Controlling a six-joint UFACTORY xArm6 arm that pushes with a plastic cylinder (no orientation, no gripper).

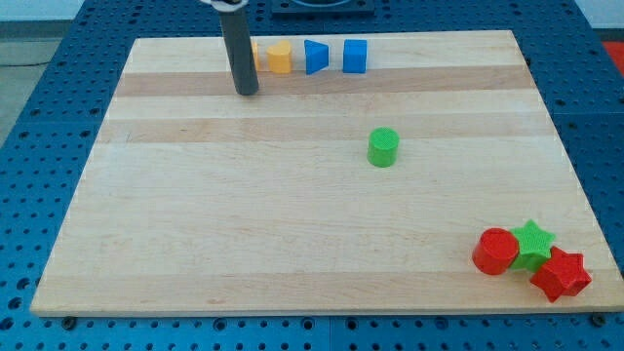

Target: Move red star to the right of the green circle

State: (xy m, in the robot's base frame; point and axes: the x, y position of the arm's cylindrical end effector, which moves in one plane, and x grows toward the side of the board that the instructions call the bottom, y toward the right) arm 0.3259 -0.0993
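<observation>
**Red star waits in the far corner, tip at the top row**

My tip rests on the tabletop in the upper left of the frame, just left of the row of small blocks along the top edge: a yellow block partly hidden behind the rod, an orange block, and two blue blocks. There is no hand on this arm, only the rod, so nothing is grasped or released; it touches no block that I can tell.

The green circle stands alone right of centre, well apart from the tip. The red star lies in the lower right corner, touching the green star, which in turn sits against the red circle.

The star looks like a light, stiff plastic piece that should slide easily on smooth wood and may spin if pushed on a point. Pushing from its lower side, squarely into a notch, seems best, easing it clear of its neighbours first.

No brands, labels or writing can be read
</observation>
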